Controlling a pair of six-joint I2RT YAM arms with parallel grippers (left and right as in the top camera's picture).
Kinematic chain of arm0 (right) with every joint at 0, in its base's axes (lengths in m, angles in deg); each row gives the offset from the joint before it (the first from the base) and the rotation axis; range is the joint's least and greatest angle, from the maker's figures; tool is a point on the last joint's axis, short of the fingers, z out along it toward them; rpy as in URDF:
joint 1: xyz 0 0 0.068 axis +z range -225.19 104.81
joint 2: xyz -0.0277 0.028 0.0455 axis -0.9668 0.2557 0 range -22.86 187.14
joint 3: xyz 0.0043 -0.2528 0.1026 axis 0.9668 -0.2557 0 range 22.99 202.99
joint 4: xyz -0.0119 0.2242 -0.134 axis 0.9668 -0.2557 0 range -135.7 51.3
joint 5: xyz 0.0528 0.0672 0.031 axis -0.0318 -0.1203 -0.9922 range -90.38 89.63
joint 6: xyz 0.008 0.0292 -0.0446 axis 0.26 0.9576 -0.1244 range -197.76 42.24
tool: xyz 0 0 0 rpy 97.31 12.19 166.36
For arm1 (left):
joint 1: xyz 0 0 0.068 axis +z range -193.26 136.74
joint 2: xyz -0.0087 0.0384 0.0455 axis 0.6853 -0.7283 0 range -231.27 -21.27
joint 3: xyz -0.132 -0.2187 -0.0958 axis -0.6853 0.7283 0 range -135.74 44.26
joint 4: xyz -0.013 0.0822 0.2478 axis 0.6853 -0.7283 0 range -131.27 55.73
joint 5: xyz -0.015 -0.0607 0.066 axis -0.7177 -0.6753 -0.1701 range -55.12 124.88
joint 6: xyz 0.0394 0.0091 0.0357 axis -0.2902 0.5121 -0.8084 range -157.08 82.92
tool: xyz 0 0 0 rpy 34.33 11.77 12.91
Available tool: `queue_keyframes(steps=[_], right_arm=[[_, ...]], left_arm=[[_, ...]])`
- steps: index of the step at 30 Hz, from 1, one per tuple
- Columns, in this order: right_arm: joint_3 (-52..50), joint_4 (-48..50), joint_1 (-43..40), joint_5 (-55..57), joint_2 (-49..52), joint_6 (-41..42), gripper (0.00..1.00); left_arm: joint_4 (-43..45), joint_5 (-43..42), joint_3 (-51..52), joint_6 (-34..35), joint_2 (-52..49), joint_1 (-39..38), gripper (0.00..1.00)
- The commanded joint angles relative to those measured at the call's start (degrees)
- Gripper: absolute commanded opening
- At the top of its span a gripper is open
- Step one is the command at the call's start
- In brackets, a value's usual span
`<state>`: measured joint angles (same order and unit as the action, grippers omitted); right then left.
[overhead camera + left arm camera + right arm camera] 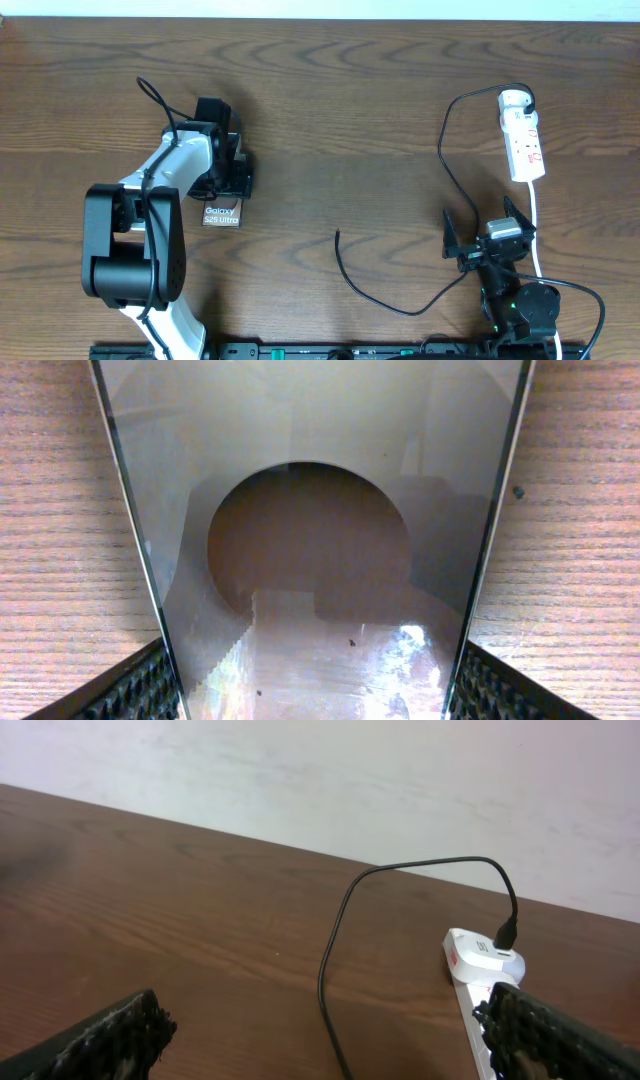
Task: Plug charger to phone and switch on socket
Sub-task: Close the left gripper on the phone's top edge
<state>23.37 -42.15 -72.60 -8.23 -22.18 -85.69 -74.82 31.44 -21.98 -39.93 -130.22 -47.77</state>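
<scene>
- Phone (222, 213) lies flat on the tabletop (350, 100) under our left gripper (230, 182), whose jaws seem to pinch its 2 sides.
- Our right gripper (482, 218) has its jaws spread wide, holding nothing.
- The thin charger tip (337, 234) could slip from our jaws, or the phone could slide when we push it in.

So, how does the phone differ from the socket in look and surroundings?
The phone is dark and glossy; the socket is white with red marks. The phone sits between the fingers of the left claw; the socket has no claw on it, only the charger plugged in at its far end. Both are flat and elongated.
</scene>
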Motion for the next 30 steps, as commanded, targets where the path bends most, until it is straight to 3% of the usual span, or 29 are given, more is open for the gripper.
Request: queue_keyframes(steps=[1, 14, 21, 28, 30], right_arm=[[-0.04, -0.26, -0.35, 0.24, -0.31, 0.79, 0.99], [-0.04, -0.28, -0.35, 0.24, -0.31, 0.81, 0.99], [-0.04, -0.26, -0.35, 0.24, -0.31, 0.79, 0.99], [-0.04, -0.28, -0.35, 0.24, -0.31, 0.81, 0.99], [-0.04, -0.26, -0.35, 0.24, -0.31, 0.81, 0.99]], left_arm=[[-0.46, -0.61, 1.97, -0.11, -1.66, 0.24, 0.76], [-0.48, -0.61, 1.97, -0.13, -1.66, 0.24, 0.65], [-0.46, -0.61, 1.97, -0.13, -1.66, 0.24, 0.50], [-0.46, -0.59, 1.97, -0.13, -1.66, 0.24, 0.24], [-0.42, -0.61, 1.97, -0.13, -1.66, 0.24, 0.08]])
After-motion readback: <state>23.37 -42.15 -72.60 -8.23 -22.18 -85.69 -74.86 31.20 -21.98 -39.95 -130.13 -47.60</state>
